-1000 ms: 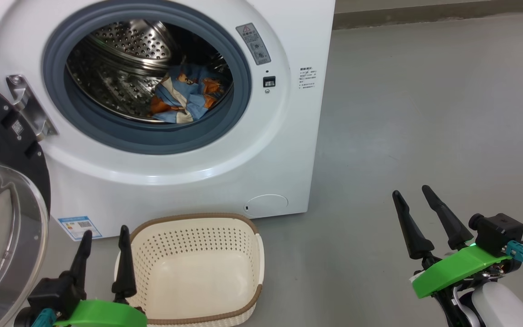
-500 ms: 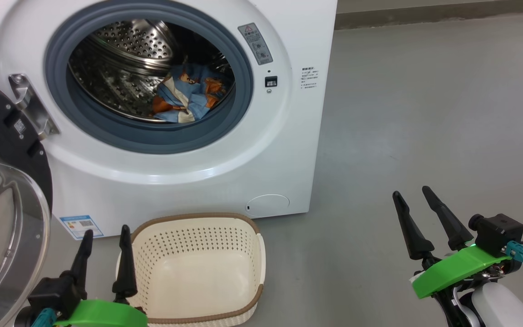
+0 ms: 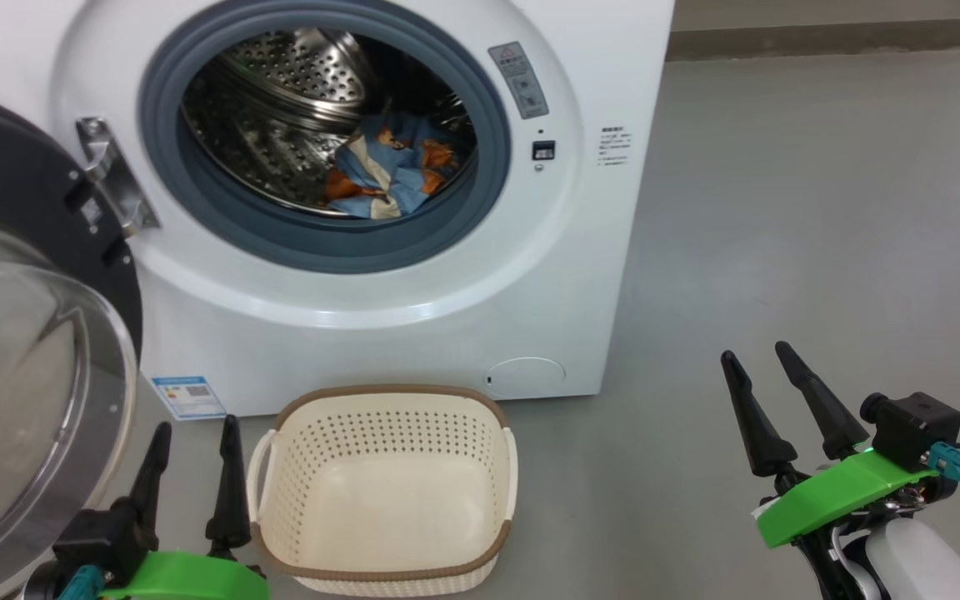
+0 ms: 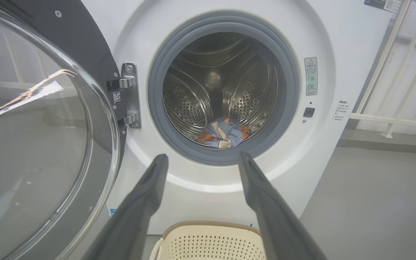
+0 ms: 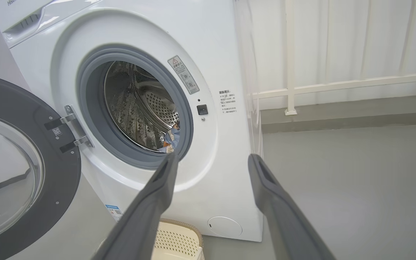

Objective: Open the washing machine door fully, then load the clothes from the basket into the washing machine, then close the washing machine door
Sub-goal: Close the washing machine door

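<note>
The head camera has swung since a second ago, so the washing machine (image 3: 363, 325) and the basket (image 3: 384, 398) sit further right in its picture. The things themselves have not shifted, and both grippers keep their places low in that view.

The washing machine door (image 3: 38, 333) stands wide open at the left, hung on its metal hinge (image 3: 109, 179) beside the drum (image 3: 280, 108), its glass bowl bulging toward the near side. The clothes (image 3: 392, 171) lie heaped on the drum's bottom, inside the grey seal (image 3: 322, 242). The basket, on the floor (image 3: 780, 208) just before the machine, shows only its bare bottom. Loading therefore looks done, and closing the door is what remains.

The door lies just left of the left gripper (image 3: 197, 423). The right gripper (image 3: 755, 350) is much farther from it, well apart at the right. The door turns about the upright hinge line, so it must be swept rightward and away toward the machine, probably by its free edge, which is out of view at the left. Both grippers point forward at the machine front, fingers spread wide, holding nothing.
</note>
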Controlling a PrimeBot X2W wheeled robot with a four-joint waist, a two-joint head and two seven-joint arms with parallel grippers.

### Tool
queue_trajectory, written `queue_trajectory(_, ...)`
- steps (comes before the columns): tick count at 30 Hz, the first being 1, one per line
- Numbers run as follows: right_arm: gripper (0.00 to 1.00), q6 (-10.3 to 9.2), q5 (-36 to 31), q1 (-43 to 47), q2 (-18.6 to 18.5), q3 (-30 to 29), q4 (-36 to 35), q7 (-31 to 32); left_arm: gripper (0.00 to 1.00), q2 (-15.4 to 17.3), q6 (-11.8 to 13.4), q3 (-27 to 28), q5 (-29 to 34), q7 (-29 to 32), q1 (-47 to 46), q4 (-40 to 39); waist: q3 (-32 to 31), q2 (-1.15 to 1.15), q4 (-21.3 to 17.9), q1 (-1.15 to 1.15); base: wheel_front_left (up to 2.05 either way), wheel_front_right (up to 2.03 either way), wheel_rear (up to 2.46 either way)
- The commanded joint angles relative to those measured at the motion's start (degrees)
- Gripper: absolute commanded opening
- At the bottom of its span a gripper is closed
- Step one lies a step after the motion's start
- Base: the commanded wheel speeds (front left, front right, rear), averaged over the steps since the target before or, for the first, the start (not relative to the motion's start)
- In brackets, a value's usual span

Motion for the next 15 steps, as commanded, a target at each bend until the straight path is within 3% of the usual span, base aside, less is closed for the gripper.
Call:
queue_trajectory(1,1.00,0.43,-0.64,-0.11,-0.22,0.62,-1.12,-0.46,1.00,1.20,0.50,1.59,0.42,-0.45,-1.42,-1.14,-0.26,0.00,1.64,0.00,0.00,0.00,0.00)
queue_trajectory(15,1.00,0.43,-0.81,0.42,0.09,0.92,-0.79,-0.46,1.00,1.17,2.23,1.22,0.82,-0.63,-0.33,-1.69,-1.10,0.00,10.23,0.00,0.00,0.00,0.00)
